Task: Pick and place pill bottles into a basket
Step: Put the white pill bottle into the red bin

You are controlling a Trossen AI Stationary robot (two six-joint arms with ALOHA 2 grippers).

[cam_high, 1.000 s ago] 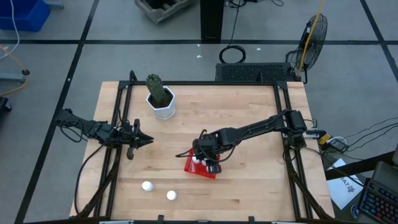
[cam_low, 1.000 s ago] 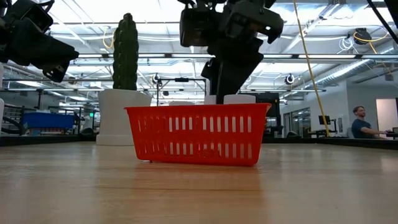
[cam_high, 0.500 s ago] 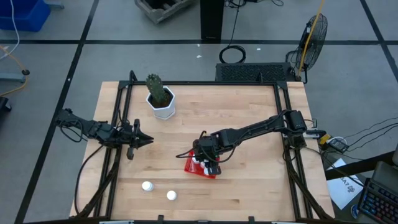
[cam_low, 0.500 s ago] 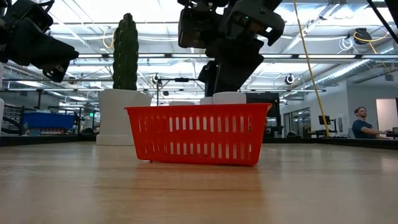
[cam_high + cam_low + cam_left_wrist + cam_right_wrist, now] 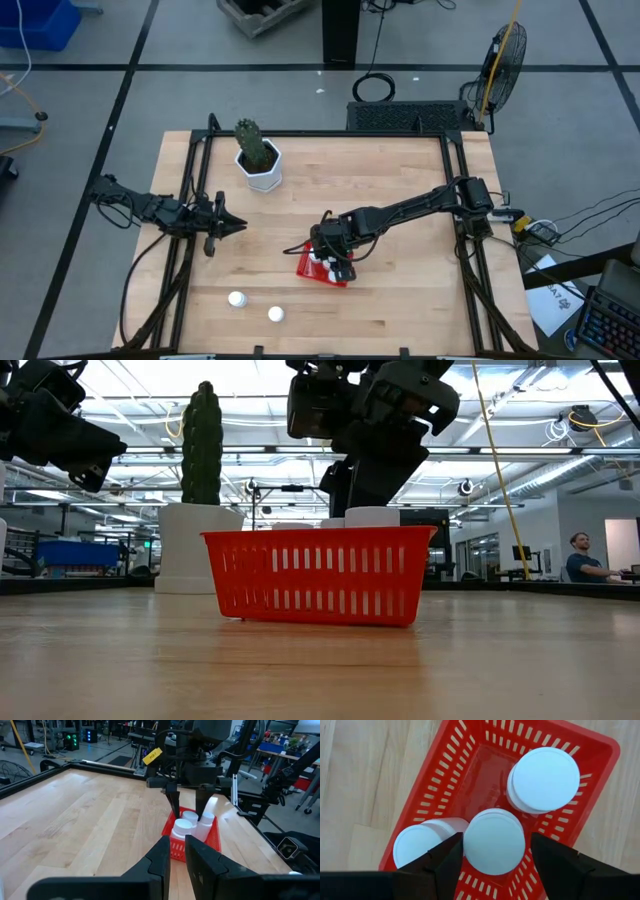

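The red basket (image 5: 322, 268) stands on the wooden table near its middle. Three white pill bottles are in it, one of them leaning: one at the far end (image 5: 545, 779), one in the middle (image 5: 494, 841), one beside it (image 5: 420, 851). My right gripper (image 5: 331, 256) hangs over the basket, pointing down, open, with its fingers on either side of the middle bottle; a narrow gap shows at one finger. Two more bottles (image 5: 236, 298) (image 5: 275, 314) stand on the table near the front edge. My left gripper (image 5: 228, 226) is slightly open and empty at the table's left side.
A white hexagonal pot with a green cactus (image 5: 260, 168) stands at the far left. Black frame rails run along the table's left, right and far edges. Bare wood lies between the basket and the two loose bottles. A person shows far off in the room (image 5: 578, 555).
My right gripper has barely moved over the basket. The basket and the two loose bottles have stayed in place.
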